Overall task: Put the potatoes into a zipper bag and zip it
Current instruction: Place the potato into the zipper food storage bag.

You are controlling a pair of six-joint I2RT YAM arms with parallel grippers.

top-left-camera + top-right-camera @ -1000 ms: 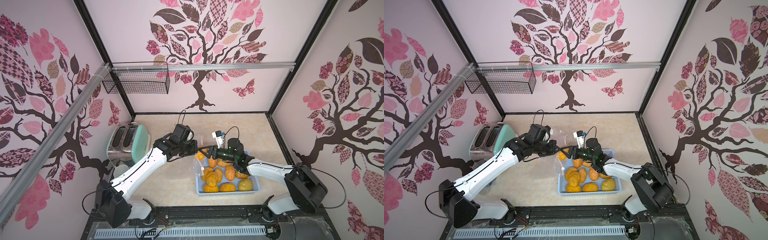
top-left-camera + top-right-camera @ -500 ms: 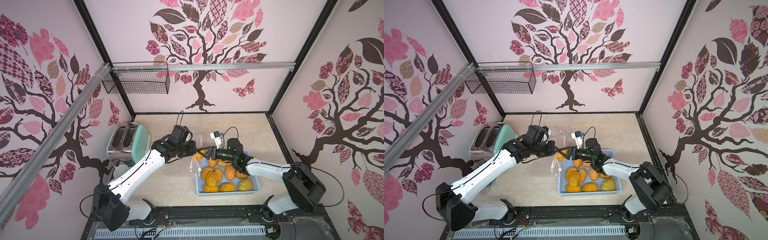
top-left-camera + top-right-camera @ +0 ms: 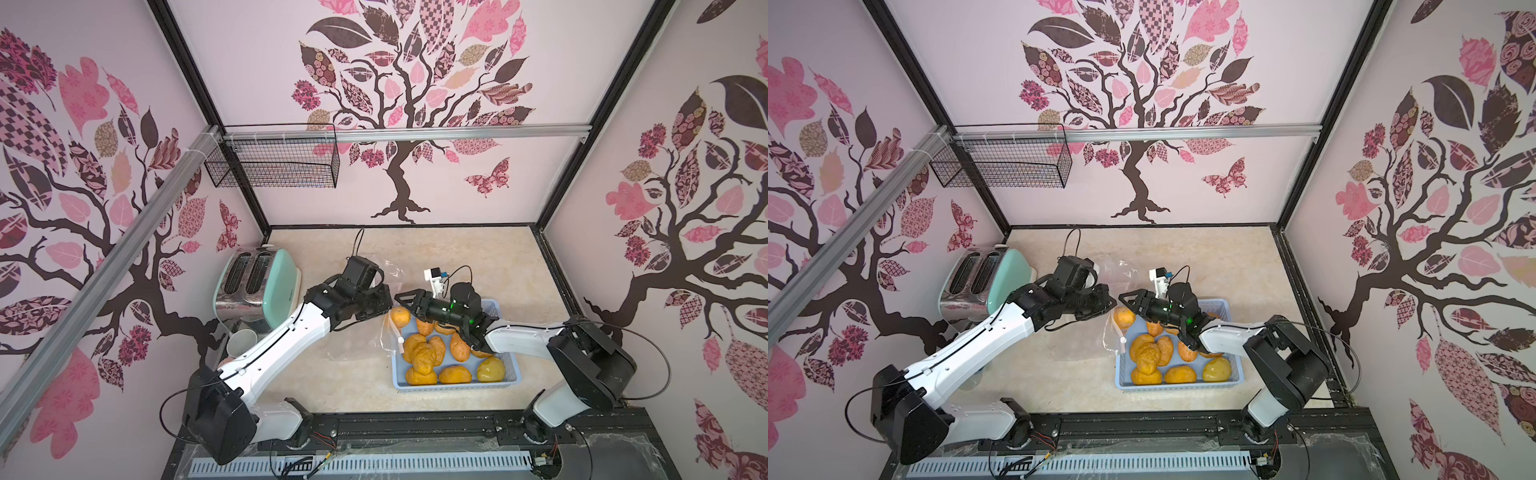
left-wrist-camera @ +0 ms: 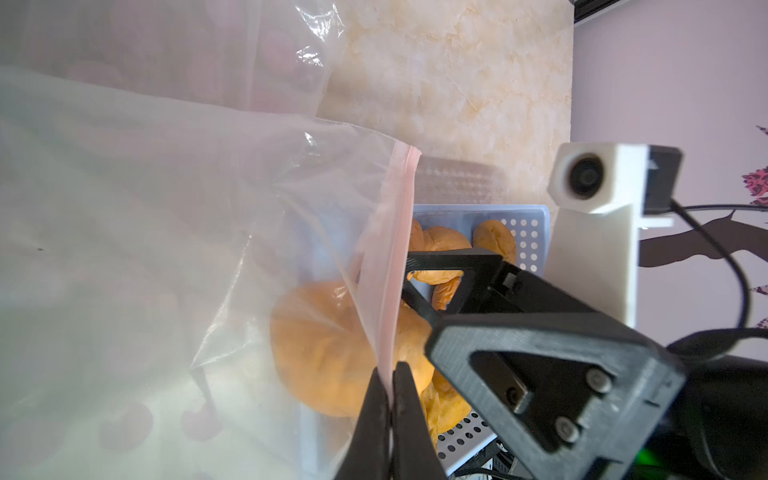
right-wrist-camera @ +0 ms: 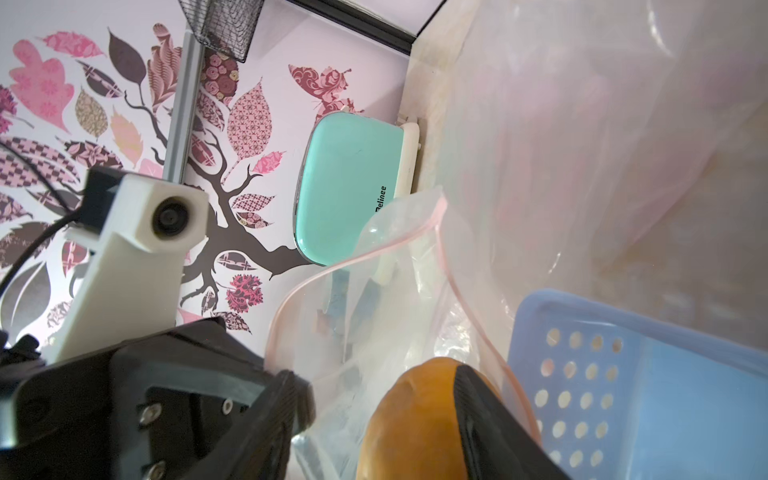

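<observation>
The left gripper (image 4: 390,374) is clamped tight on the bag (image 4: 208,208), its two black fingers (image 4: 372,428) pinching the pink zip strip (image 4: 401,249) at the rim. The clear film hangs slack from that pinch, and the mouth gapes toward the other arm.

The right gripper (image 5: 380,382) stands with its jaws apart at the bag's mouth. One potato (image 5: 411,419) lies below their tips, not between them. Both fingers are clear of it, with bag film in the gap, so the jaws are not clamped on it. In the left wrist view that potato (image 4: 324,353) shows through the film, just behind the rim. In both top views it lies right under the two grippers' tips, at the far left corner of the crate (image 3: 457,384).

The remaining potatoes (image 3: 424,353) are piled in the blue perforated crate, and the yellow-green one (image 3: 491,369) lies at its near right corner. The bag's loose lower part drapes down beside the crate's left wall.

The crate sits on a pale marbled counter (image 3: 457,257). At the counter's left edge stands a mint toaster (image 3: 274,282), with a white mug (image 3: 243,343) just in front of it. The walls (image 3: 540,104) are pink with tree and leaf decals. A metal rail (image 3: 415,134) crosses the back wall, and a wire basket (image 3: 274,166) hangs from its left end.
</observation>
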